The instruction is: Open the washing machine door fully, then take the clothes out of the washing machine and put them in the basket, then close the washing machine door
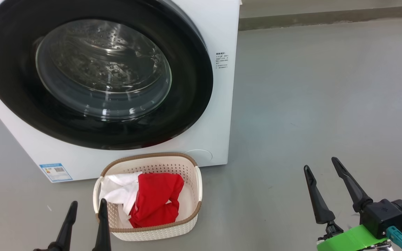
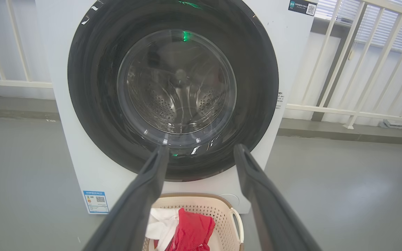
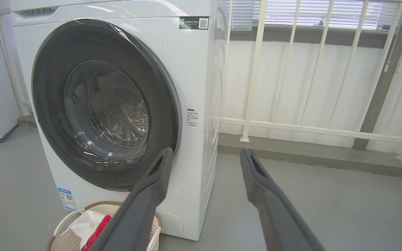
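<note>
The left gripper hangs empty, its two long dark fingers spread. Close by its right finger stands the basket, a rounded rectangle of cream perforated plastic with a brown woven-look rim. The clothes lie crumpled inside it, soft red fabric with a white part. Beyond the fingertips, the washing machine door sits shut on the white washing machine, a glossy black ring around bulging clear glass. The left wrist view looks straight through that glass to the perforated steel drum. The wrist views take in a white barred railing behind, where the head view gives smooth grey floor. The right gripper is likewise spread and empty, with the machine's corner ahead to its left.
</note>
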